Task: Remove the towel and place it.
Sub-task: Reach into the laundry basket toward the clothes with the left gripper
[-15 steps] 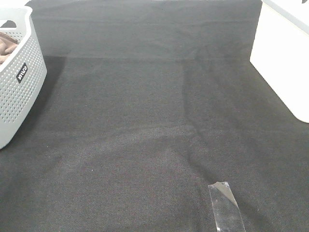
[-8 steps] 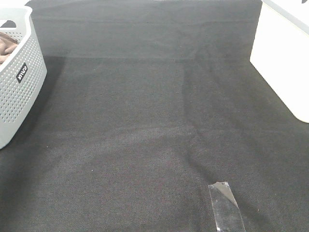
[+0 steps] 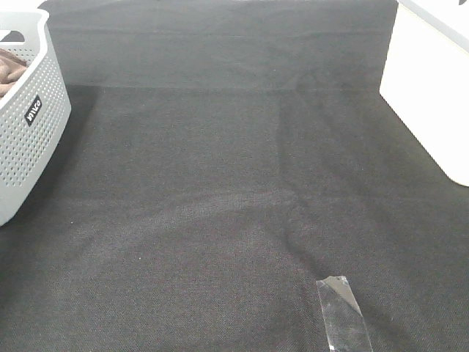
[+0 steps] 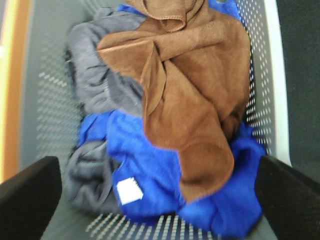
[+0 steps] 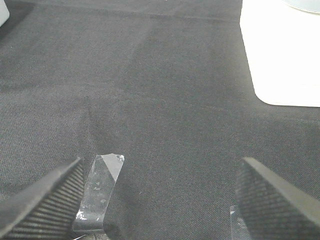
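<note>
Left gripper (image 4: 160, 200), jaws spread wide, hovering above the basket (image 4: 274, 100) to seize the towel (image 4: 195, 100) lying uppermost inside it.

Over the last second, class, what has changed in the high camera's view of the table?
Nothing visibly changed. The grey perforated basket stays at the left edge with the brown towel inside, the clear tape strip lies in the same spot on the black cloth, and no arm shows there.
</note>
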`<state>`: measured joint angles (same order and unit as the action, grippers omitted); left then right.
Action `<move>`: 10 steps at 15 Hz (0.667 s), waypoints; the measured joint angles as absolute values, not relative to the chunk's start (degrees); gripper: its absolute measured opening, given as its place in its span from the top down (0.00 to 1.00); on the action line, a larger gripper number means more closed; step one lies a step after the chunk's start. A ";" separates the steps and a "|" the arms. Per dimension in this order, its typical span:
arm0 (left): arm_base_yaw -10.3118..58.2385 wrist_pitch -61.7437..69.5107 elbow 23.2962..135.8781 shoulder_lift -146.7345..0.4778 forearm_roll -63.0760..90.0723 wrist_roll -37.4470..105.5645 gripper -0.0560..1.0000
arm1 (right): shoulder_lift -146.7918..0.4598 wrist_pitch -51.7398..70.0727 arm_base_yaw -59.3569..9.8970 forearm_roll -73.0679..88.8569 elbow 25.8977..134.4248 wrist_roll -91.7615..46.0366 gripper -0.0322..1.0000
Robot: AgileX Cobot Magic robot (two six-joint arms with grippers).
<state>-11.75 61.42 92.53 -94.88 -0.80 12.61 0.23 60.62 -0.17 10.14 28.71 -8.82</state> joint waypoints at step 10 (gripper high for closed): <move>-15.24 57.12 101.93 -119.00 0.86 18.96 0.02 | 0.23 60.62 -0.17 10.14 28.71 -8.82 0.21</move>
